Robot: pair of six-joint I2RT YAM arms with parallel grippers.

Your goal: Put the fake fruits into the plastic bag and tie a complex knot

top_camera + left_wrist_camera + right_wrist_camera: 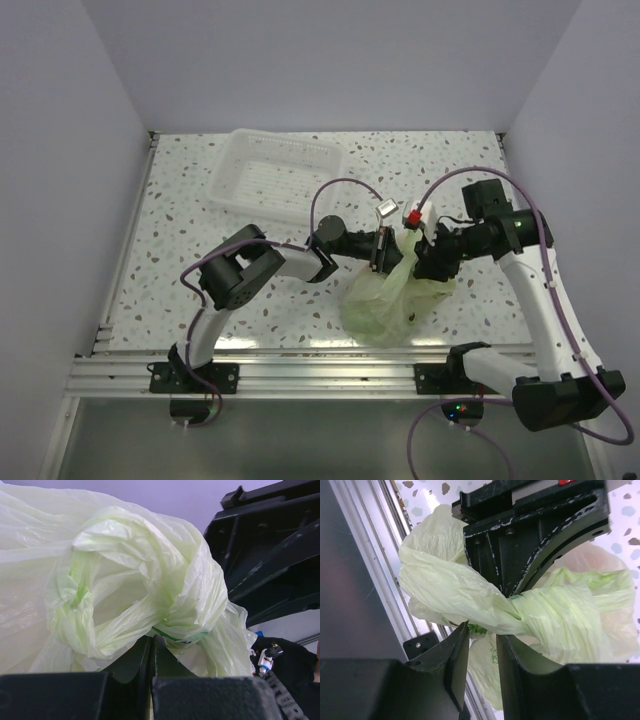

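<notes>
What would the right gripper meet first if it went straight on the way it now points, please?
Most likely the twisted plastic bag just past the right gripper; the left gripper sits close behind, though depth is unclear.

Plastic bag [445, 587] is seen pale green and crinkled — twisted into a thick rope across mid-frame. Left gripper [512, 594] is closed on the twist from above. Right gripper [482, 639] is held just beneath it, fingers narrowly apart. Speckled table [427, 492] and metal rail [370, 560] are seen behind.
</notes>
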